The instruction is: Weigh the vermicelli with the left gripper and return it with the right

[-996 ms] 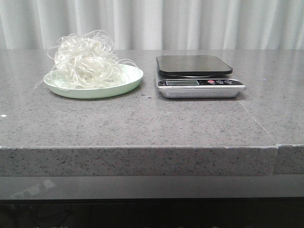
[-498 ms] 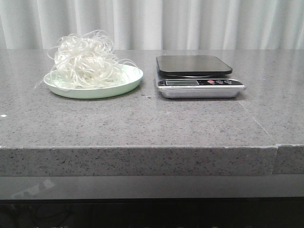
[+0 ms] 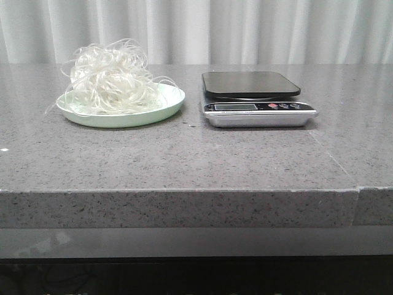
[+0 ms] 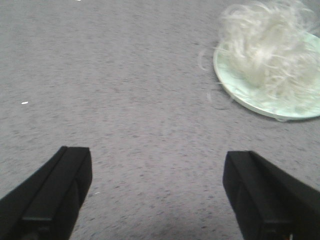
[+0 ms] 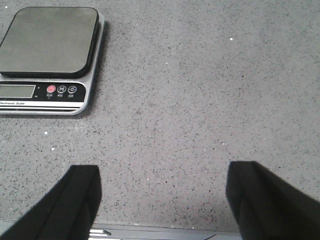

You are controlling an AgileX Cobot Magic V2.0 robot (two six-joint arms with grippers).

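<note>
The vermicelli (image 3: 110, 78), a fluffy white tangle, lies on a pale green plate (image 3: 169, 106) at the table's left. It also shows in the left wrist view (image 4: 272, 47), far from my left gripper (image 4: 157, 172), which is open and empty over bare table. The scale (image 3: 252, 98), with a black top and silver base, stands to the right of the plate with nothing on it. My right gripper (image 5: 162, 187) is open and empty near the table's front edge, with the scale (image 5: 47, 55) well ahead of it. Neither gripper shows in the front view.
The grey speckled stone table (image 3: 184, 160) has a seam at the front right. White curtains (image 3: 245, 31) hang behind. The front edge of the table (image 5: 160, 231) lies just under the right gripper.
</note>
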